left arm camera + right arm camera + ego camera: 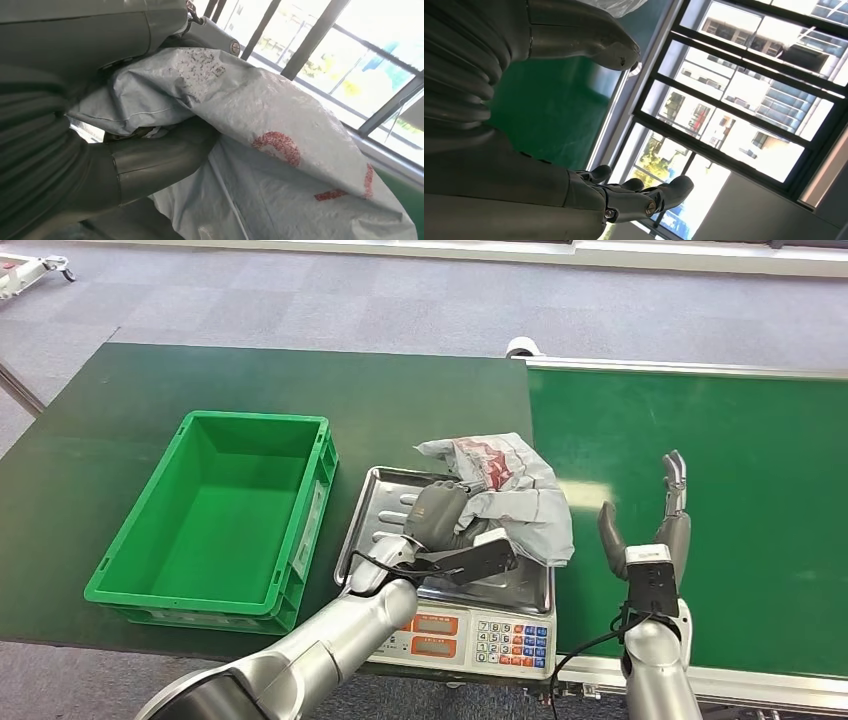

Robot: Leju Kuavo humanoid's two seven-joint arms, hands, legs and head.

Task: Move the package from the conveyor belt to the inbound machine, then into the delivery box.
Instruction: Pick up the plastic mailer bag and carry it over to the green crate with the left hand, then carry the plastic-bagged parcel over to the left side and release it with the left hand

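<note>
Apparently left robot hand (437, 515) grips package (510, 495) on scale tray (375, 502).

I count one grey plastic package (510, 490) with red print, at the centre of the head view. One weighing scale (470, 632) sits at lower centre, with one steel tray (372, 502) on top. One green crate (215, 525) lies at left. One green conveyor belt (730, 500) fills the right side. Two hands are mine: my left hand (438, 517) at centre, my right hand (655, 525) at lower right.
</note>
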